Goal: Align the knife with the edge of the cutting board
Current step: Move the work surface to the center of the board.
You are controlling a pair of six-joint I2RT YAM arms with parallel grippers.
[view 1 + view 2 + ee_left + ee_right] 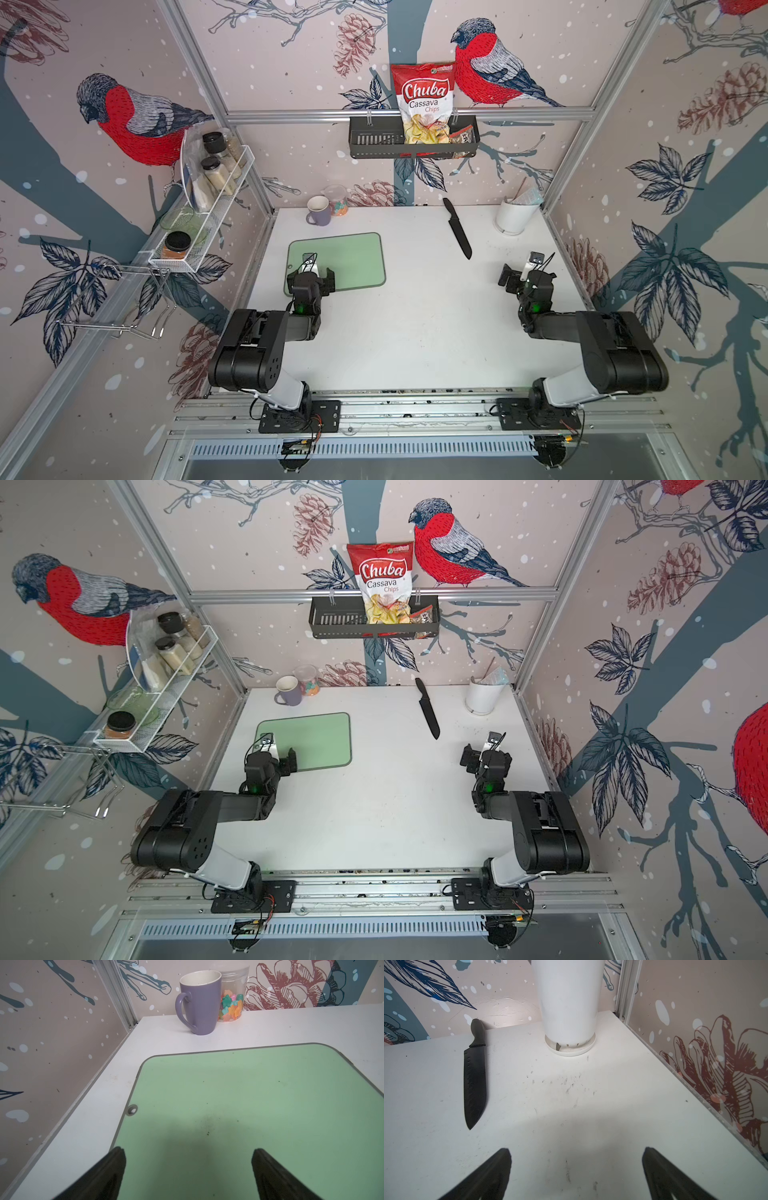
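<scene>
**Knife.** One knife (457, 228) is recorded, black throughout. It is laid flat on the tabletop (415, 324) towards the rear, right of centre, at a slight slant. The handle is turned to the back wall and the pointed tip to the front. A row of small dimples is seen along the blade in the right wrist view (474, 1076). It is touched by nothing.

**Cutting board.** One cutting board (349, 257) is noted, well apart from the knife, on the left half. It is pale green with a grey rim, rounded corners and a small round hole at its left edge.

**Grippers.** The left gripper (188, 1151) is held over the board's near left part, jaws spread wide and empty. The right gripper (576, 1150) is held over bare tabletop to the right of the knife tip, jaws likewise wide, with nothing gripped.

**Other items.** One purple mug (199, 1005) and one clear jar (232, 1001) of coloured pieces are set together at the rear left. One white container (569, 1001) is set at the rear right.

**Surroundings.** The tabletop is white and scuffed. It is enclosed by walls papered with red-breasted birds.
</scene>
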